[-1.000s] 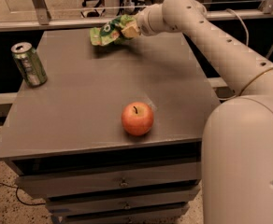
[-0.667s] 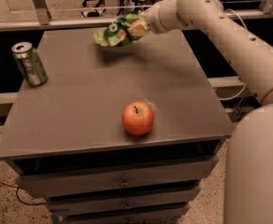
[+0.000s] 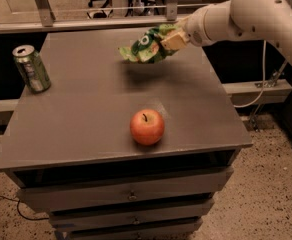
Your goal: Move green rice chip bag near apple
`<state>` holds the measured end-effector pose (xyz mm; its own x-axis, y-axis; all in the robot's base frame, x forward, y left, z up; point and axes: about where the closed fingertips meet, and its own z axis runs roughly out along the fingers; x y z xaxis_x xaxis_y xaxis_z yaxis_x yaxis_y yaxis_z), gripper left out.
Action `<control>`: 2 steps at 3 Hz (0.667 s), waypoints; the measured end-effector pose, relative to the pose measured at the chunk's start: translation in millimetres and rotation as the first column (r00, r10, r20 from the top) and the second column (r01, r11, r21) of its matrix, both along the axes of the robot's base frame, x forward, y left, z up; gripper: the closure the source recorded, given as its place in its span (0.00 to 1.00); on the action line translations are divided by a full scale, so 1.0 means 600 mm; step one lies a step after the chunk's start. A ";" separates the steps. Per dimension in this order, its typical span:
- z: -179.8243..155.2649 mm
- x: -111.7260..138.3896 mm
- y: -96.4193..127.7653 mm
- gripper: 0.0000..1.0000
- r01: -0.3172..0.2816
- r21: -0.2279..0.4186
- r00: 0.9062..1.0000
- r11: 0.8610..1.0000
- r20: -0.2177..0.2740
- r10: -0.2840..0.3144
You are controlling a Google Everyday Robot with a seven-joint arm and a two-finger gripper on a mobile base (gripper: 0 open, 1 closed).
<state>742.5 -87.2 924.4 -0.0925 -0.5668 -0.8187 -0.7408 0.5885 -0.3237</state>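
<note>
Nearest me, the apple sits upright, stem up, close to the front edge of the grey surface; it has not shifted over the last second. The green-silver drink can stands at about 10 o'clock from the apple, well apart, also unmoved. Change noted: the green rice chip bag, which was further back and to the left a second ago, has travelled toward me and now hangs in the air at roughly 12 o'clock from the apple, clear of the surface with its shadow below it. Judgement: transport is under way, the gap to the apple is shrinking, but the bag is not yet near it and not yet set down. The gripper is at the bag's 3 o'clock end, its fingers closed on the crumpled foil, the rest of the bag drooping toward 9 o'clock. The white arm reaches in from 2 o'clock, forearm near level and wrist pointing toward 9 o'clock.
</note>
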 end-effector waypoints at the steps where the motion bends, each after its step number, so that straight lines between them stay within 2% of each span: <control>1: -0.025 -0.083 -0.036 1.00 0.050 -0.024 0.997 0.998 -0.058 -0.051; 2: -0.045 -0.140 -0.055 1.00 0.095 -0.040 0.990 0.995 -0.098 -0.098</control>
<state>658.7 -120.1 897.7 -0.2286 -0.5793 -0.7824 -0.7109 0.6484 -0.2724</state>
